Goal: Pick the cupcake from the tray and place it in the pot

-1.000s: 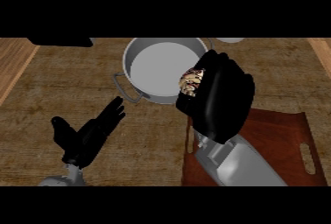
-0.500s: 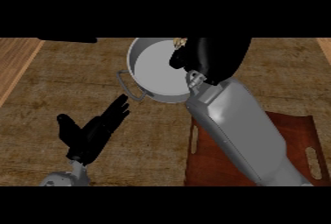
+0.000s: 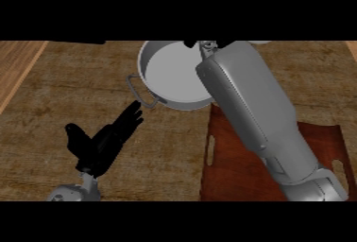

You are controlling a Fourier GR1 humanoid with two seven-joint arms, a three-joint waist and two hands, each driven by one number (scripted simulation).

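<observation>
In the head view, the only 1 given, the right forearm (image 3: 258,118) has stretched further toward the far edge; 1.0 s back the right hand sat over the pot's near right rim with the cupcake showing in its grasp, 0.5 s back it was above the pot's far side, and now the right hand (image 3: 227,43) is almost wholly cut off at the top, only dark scraps of it showing by the far rim; whether it is clenched round the cupcake or has let go I cannot tell; the cupcake itself shows nowhere now, neither on the bare part of the tray (image 3: 237,175) lying near and right under the forearm, nor on the pale floor of the pot (image 3: 146,78), though the forearm hides the pot's right part; my judgement is that the carry is all but done and the release is the step in hand, and that the hand may have run past the pot's middle, so it might have to draw back nearer before letting go; the left hand (image 3: 105,139) rests released at the near left, much as it lay before, fingers straight and pointing toward the pot's handle (image 3: 136,90), holding nothing.
</observation>
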